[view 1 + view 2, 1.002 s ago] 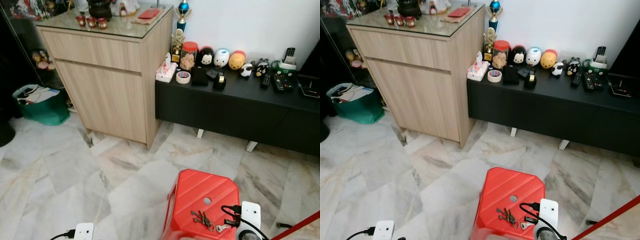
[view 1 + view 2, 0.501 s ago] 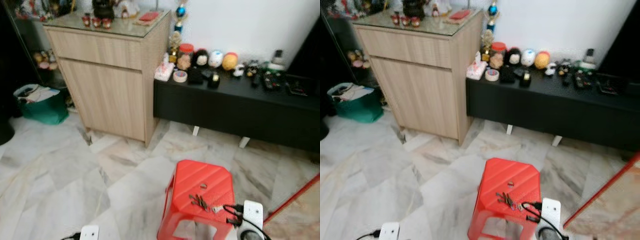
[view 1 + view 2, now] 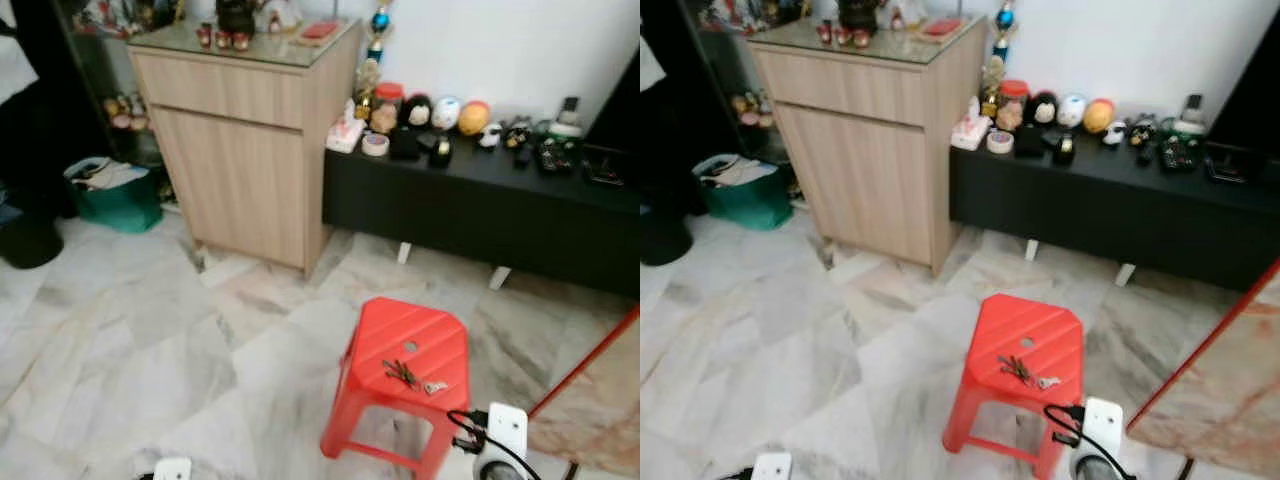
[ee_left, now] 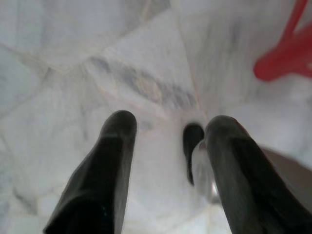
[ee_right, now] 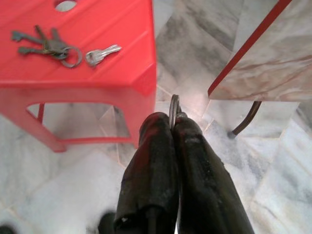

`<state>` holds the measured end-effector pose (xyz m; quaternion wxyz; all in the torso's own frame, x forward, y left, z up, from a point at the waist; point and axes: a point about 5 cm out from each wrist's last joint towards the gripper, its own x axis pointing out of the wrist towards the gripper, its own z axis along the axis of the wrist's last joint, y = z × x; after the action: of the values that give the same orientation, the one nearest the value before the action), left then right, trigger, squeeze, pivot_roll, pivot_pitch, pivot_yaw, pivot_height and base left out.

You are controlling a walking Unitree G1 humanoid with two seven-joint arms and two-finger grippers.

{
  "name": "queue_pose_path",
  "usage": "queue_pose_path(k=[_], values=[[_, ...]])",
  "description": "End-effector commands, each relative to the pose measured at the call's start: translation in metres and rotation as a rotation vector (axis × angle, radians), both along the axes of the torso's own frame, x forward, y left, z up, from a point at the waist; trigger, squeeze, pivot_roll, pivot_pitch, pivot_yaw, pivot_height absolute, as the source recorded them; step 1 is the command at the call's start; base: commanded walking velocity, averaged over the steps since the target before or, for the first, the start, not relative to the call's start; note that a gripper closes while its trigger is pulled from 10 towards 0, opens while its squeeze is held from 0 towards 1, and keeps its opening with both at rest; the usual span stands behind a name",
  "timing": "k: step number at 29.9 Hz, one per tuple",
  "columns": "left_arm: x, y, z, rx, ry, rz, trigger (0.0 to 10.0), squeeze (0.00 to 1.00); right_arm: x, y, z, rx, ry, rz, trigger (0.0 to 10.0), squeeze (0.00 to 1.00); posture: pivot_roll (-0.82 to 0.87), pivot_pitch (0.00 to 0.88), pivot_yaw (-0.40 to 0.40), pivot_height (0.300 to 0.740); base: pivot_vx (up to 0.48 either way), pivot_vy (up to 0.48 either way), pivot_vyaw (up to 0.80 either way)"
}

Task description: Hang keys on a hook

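A bunch of dark keys (image 3: 400,372) and a single silver key (image 3: 435,387) lie on the seat of a red plastic stool (image 3: 408,340), in front of me and slightly right. In the right wrist view the keys (image 5: 48,46) rest on the stool (image 5: 97,73), well ahead of my right gripper (image 5: 171,119). That gripper is low beside the stool and shut, with a thin metal ring (image 5: 173,103) pinched at its tips. My left gripper (image 4: 173,129) hangs open over bare marble floor, nothing between its fingers.
A wooden cabinet (image 3: 250,150) stands at the back left, with a low black bench (image 3: 480,200) of toys and remotes to its right. A green bag (image 3: 115,195) sits on the floor at left. A red-edged marble tabletop (image 3: 595,400) juts in at right.
The camera has pulled back and turned, so the stool looks smaller and farther off. The keys lie as before on the seat. The marble tabletop has come into view at right.
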<state>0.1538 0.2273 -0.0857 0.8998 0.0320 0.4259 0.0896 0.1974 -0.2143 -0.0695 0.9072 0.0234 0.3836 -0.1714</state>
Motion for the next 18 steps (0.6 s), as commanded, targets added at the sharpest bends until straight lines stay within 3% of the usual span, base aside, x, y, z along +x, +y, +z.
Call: queue_pose_path(k=[1, 18], values=[[-0.0029, -0.0051, -0.0027, -0.015, 0.018, -0.010, 10.0, 0.00, -0.0008, -0.0028, 0.0000, -0.001, 0.004, -0.006, 10.0, 0.00, 0.01, 0.000, -0.050, 0.740, 0.000, 0.000, -0.80], [-0.0001, -0.0075, -0.0017, -0.017, 0.004, -0.017, 10.0, 0.00, -0.0033, -0.0006, -0.0022, 0.019, 0.020, 0.009, 10.0, 0.00, 0.00, 0.000, -0.054, 0.740, 0.000, 0.000, -0.80]])
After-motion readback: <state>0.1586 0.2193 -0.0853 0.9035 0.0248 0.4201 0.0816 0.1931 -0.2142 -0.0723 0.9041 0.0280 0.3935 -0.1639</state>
